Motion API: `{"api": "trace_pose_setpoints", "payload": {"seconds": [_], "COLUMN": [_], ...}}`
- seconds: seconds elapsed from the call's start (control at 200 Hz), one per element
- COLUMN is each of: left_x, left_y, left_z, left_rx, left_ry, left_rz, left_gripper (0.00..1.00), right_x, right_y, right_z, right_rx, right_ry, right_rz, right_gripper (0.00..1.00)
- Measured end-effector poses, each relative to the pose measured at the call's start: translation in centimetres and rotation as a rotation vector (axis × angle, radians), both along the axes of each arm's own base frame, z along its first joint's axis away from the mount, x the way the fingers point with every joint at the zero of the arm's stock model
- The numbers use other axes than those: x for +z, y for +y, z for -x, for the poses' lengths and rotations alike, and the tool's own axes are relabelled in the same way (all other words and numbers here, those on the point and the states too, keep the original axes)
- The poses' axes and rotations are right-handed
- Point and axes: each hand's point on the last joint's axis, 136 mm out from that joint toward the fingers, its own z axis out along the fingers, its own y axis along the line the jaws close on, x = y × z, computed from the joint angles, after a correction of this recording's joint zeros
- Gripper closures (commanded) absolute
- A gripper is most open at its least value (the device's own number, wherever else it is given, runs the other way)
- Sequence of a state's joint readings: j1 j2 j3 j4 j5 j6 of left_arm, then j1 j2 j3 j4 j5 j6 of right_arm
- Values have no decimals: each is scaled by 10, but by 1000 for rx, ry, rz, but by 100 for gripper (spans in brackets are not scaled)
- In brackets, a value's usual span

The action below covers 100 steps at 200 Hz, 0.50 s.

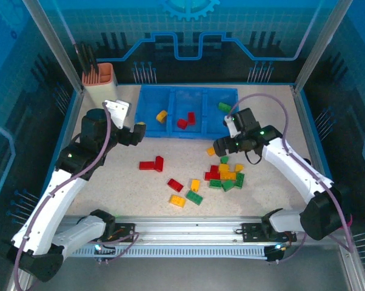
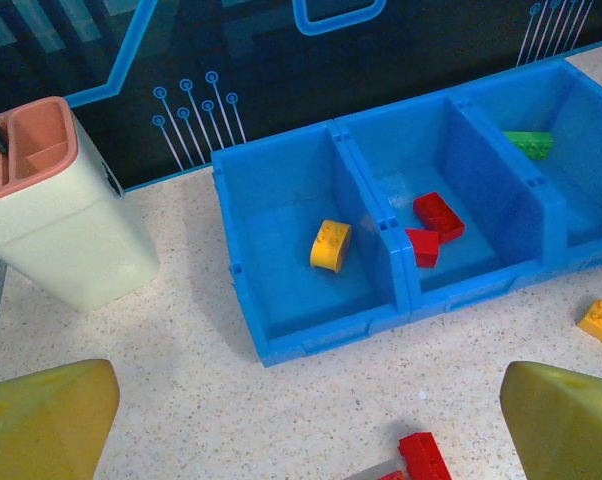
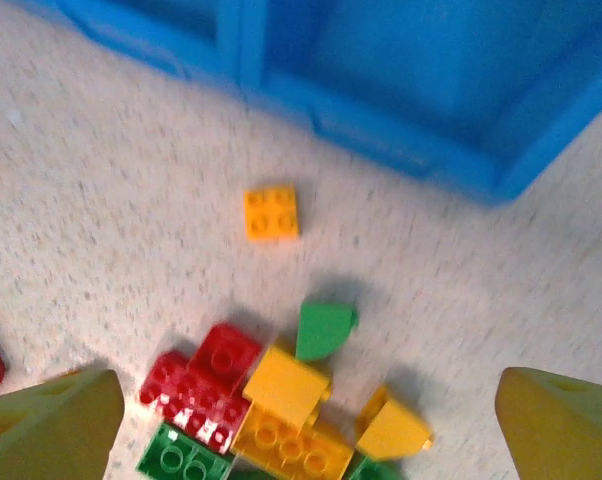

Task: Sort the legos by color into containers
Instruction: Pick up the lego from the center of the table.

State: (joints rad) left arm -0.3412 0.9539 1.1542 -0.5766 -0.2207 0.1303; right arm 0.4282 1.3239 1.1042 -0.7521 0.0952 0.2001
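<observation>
Closest to the near edge runs a grey metal rail [image 1: 182, 233], and both white arms are bolted on it. Beyond it, on the speckled table [image 1: 110, 182], loose studded plastic bricks lie in the open. A mixed heap of red, yellow-orange and green bricks [image 1: 226, 176] sits right of centre, its pieces touching each other. A little to its left lie four single ones: a red brick [image 1: 174, 185], two yellow-orange and one green. Further left a pair of red bricks [image 1: 152, 163] lies side by side. One small yellow-orange square brick [image 3: 271, 213] lies alone between the heap and the tray.

At the far side stands the bright blue plastic tray [image 1: 149, 100] with three joined compartments. The left one holds one yellow-orange brick [image 2: 330, 245], the middle one two red bricks [image 2: 439, 215] close together, and the right one a green brick [image 2: 528, 144] near its far wall. Left of the tray stands a tall beige holder with an orange top [image 1: 100, 85].

The left gripper [image 1: 137, 131] hangs near the front left corner of the tray. Its yellowish fingers [image 2: 41, 420] are spread wide and nothing is between them. The right gripper [image 1: 221, 147] hangs over the table just beyond the heap, near the lone square brick. Its jaws are also wide apart and hold nothing. The right wrist view is blurred, so the green piece [image 3: 324, 330] at the far edge of the heap looks rounded, but I am not sure.
</observation>
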Motion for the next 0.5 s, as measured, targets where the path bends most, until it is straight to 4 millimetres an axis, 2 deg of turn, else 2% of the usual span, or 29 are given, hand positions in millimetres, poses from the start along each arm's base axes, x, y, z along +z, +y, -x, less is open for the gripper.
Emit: {"api": "trace_pose_setpoints", "payload": {"seconds": [0.16, 0.37, 0.5], "left_x": [0, -7, -14], "left_y": [-1, -2, 0], "left_z": [-3, -6, -6], "left_rx": [1, 4, 20], "left_ry": [-2, 9, 22], "left_rz": [2, 6, 10], "left_gripper": [1, 1, 1], "right_x": [-26, -85, -102], "right_y": [7, 18, 25], "right_z": [-4, -18, -31], "right_rx": [-55, -52, -33], "right_ry": [73, 193, 206], "right_rz": [-5, 64, 93], "right_gripper": [9, 12, 13]}}
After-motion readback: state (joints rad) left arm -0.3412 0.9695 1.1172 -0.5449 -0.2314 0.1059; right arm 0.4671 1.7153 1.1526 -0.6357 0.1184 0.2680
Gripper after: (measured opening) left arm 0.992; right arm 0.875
